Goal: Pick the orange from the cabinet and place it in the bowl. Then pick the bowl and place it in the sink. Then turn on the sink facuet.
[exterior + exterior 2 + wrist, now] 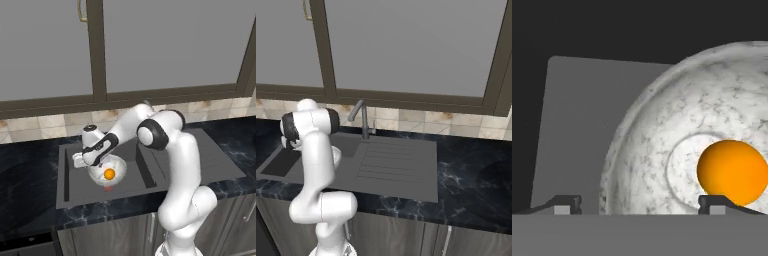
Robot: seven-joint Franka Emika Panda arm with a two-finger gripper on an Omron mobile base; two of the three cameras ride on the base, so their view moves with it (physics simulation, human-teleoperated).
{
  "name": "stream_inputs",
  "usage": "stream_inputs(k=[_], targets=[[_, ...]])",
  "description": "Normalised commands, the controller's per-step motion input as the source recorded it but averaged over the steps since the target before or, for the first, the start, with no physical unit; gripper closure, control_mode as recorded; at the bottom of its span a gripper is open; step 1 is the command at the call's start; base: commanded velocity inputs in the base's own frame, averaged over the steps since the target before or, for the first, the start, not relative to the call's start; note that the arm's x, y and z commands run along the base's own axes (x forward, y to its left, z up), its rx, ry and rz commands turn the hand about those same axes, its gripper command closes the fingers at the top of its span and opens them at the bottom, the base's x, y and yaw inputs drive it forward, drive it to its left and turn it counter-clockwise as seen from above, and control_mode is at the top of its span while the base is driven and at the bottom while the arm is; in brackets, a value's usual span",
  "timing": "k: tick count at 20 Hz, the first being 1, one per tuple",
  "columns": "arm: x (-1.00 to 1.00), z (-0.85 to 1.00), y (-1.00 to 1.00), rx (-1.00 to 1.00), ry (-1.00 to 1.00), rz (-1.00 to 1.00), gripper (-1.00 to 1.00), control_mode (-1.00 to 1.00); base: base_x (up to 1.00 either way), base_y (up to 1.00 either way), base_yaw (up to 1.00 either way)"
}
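Bowl (111, 171) with orange (109, 174) sits in the sink (75, 187). Gripper (639, 202) wide open straddling the bowl rim, holding nothing. Bowl step looks done; next: lift clear, reach faucet (361, 118) lever.

The left base view looked forward and down from behind the arm, which rose from its lower right, onto the sink (150, 172) set in the dark worktop (30, 175), with the cabinet (165, 45) doors across the top. The right base view faced the same way from the other side, the arm at its lower left, and took in the sink facuet (361, 117) at the sink's rear edge. Both shared the sink, worktop, tiled wall and cabinet doors. The hand view looked from very near straight down into the bowl (662, 150), holding the orange (732, 172), on the sink floor.
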Motion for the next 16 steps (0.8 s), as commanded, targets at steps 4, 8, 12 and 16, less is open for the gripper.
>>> stream_inputs(k=[4,8,12,16], targets=[[-0.26,0.93,0.00,0.00,-0.03,-0.08,-1.00,-1.00,0.00,0.00,0.00],[-0.67,1.00,-0.08,0.00,-0.09,-0.07,-1.00,-1.00,0.00,0.00,0.00],[-0.88,1.00,-0.20,0.00,-0.16,-0.02,-1.00,-1.00,0.00,0.00,0.00],[-0.97,0.65,-0.24,0.00,-0.09,0.00,-1.00,-1.00,0.00,0.00,0.00]])
